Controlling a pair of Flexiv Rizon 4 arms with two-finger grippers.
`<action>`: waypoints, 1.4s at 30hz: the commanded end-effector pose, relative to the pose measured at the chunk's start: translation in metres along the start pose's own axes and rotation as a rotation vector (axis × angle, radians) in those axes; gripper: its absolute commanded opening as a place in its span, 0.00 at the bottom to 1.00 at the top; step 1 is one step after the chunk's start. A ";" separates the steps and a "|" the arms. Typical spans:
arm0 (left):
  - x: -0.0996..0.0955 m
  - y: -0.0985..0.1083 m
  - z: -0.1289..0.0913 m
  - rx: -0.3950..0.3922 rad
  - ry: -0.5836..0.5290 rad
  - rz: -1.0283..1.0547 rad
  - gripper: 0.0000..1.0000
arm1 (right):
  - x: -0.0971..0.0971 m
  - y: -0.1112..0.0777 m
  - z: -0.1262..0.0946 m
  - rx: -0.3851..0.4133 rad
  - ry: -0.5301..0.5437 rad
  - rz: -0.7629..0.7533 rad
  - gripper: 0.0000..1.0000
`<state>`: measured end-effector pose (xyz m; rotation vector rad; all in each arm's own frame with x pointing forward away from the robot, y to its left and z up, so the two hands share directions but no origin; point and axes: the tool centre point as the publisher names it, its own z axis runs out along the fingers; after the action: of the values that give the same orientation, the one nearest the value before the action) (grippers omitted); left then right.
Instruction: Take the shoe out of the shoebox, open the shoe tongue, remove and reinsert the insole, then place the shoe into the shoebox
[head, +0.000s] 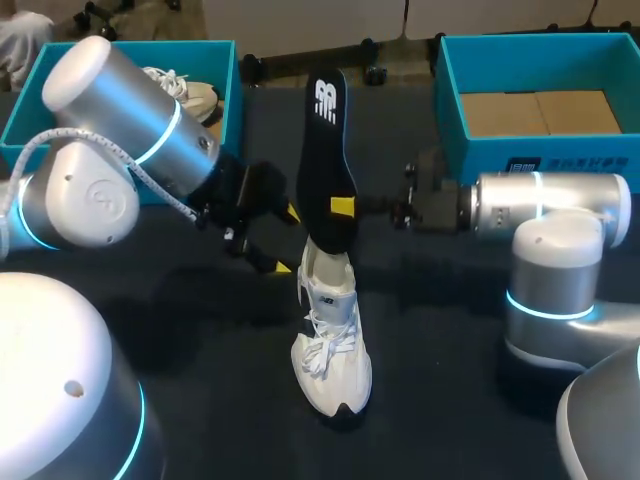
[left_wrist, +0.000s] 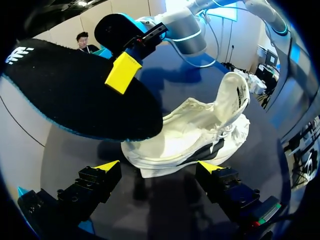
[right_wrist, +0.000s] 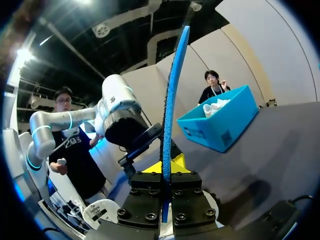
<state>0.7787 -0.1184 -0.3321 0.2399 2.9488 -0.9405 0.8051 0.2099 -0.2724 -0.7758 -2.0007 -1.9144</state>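
Note:
A white shoe (head: 331, 345) stands on the dark table, toe toward me, its tongue pulled up; in the left wrist view the shoe (left_wrist: 200, 132) lies just ahead of my fingers. The black insole (head: 326, 150) stands upright, blue-edged (right_wrist: 173, 95), its lower end at the shoe's opening. My right gripper (head: 341, 208) is shut on the insole's lower part, and the same grip shows in the right wrist view (right_wrist: 166, 169). My left gripper (head: 284, 240) is open beside the insole, left of the shoe's heel, with nothing between its fingers (left_wrist: 159, 167).
A blue shoebox (head: 225, 60) at the back left holds another white shoe (head: 192, 95). A second blue shoebox (head: 450, 100) with a bare cardboard floor stands at the back right, just behind my right arm.

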 end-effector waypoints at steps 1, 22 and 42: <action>0.004 0.003 -0.005 0.002 -0.012 -0.006 1.00 | 0.003 -0.008 0.003 -0.019 -0.007 0.007 0.00; 0.005 0.003 -0.005 -0.007 -0.017 -0.010 1.00 | 0.006 -0.029 0.012 -0.029 -0.002 0.018 0.00; 0.005 0.003 -0.005 -0.007 -0.017 -0.010 1.00 | -0.001 -0.038 0.008 -0.055 0.017 -0.008 0.00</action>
<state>0.7759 -0.1122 -0.3307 0.2161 2.9406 -0.9315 0.7875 0.2183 -0.3023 -0.7692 -1.9570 -1.9769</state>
